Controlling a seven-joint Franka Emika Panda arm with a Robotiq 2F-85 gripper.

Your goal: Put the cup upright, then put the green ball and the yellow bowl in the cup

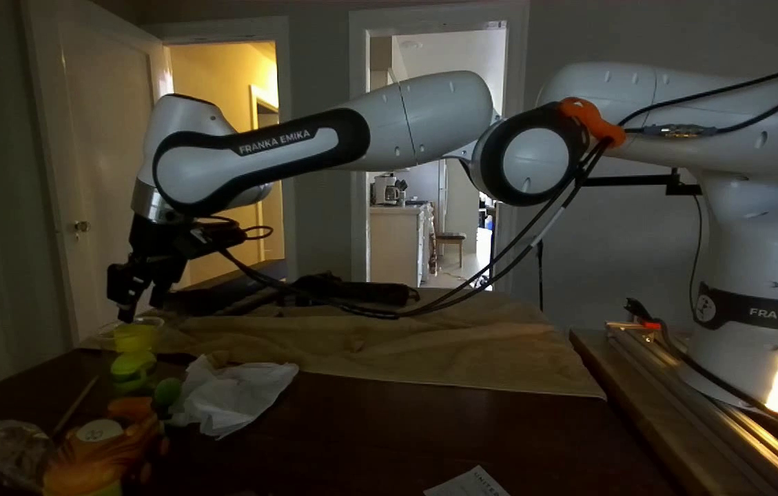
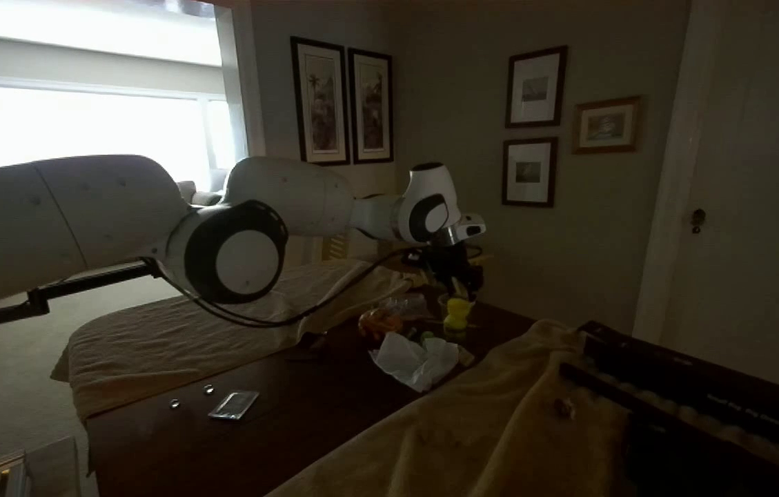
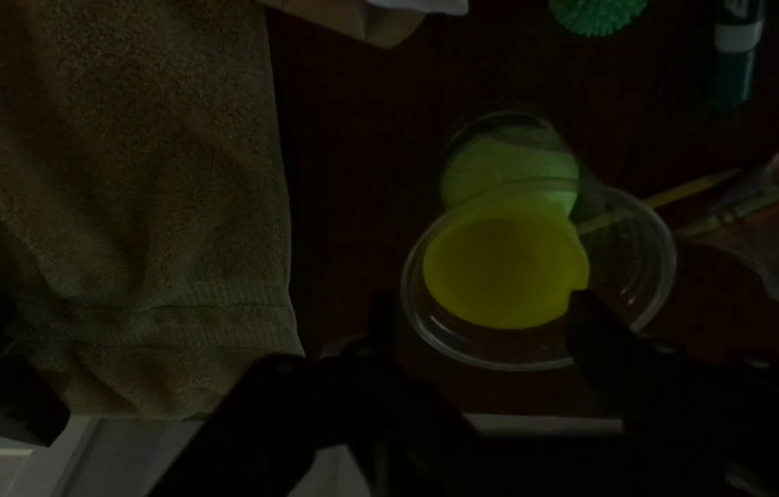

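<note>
My pincer [image 3: 481, 309] is released, its jaws parted over the cup [image 3: 627, 266]; whether either side touches the bowl [image 3: 505, 269], I cannot tell. The cup stands upright on the table [image 3: 355, 207]. Inside it, the green ball [image 3: 499, 166] sits low and the bowl rests above, near the rim. A towel [image 3: 120, 172] lies nearby.
</note>
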